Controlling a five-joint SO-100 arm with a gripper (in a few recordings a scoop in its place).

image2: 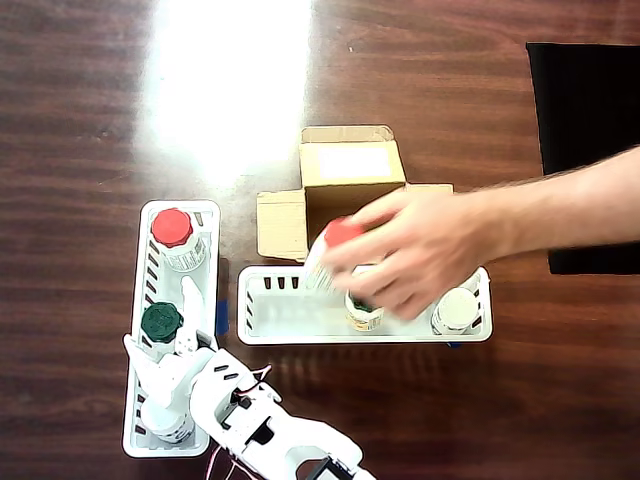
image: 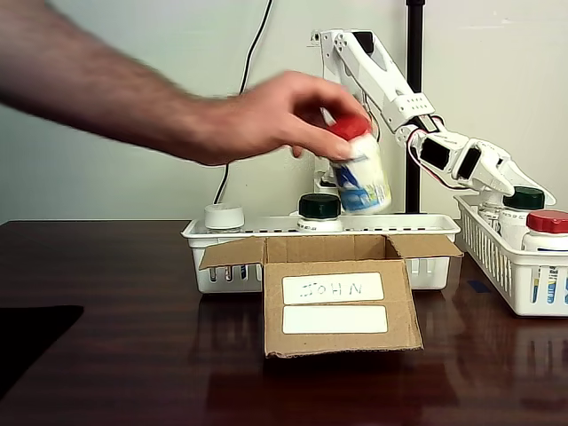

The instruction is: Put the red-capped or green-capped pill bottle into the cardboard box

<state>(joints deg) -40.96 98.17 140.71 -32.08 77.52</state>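
A person's hand (image: 266, 120) holds a red-capped pill bottle (image: 359, 169) tilted in the air above the back of the open cardboard box (image: 342, 311); in the overhead view that bottle (image2: 335, 240) hangs over the box (image2: 280, 225). Another red-capped bottle (image2: 173, 235) and a green-capped bottle (image2: 160, 322) stand in the side basket (image2: 140, 300). My gripper (image2: 165, 318) sits over that basket, open, with a finger on either side of the green-capped bottle (image: 524, 204). In the fixed view my gripper (image: 525, 188) reaches down at the right.
A long white slatted basket (image: 426, 266) behind the box holds a green-capped bottle (image: 319, 211) and a white-capped one (image: 224, 217). The side basket (image: 506, 266) stands at the right edge. A black mat (image2: 585, 120) lies on the dark wooden table.
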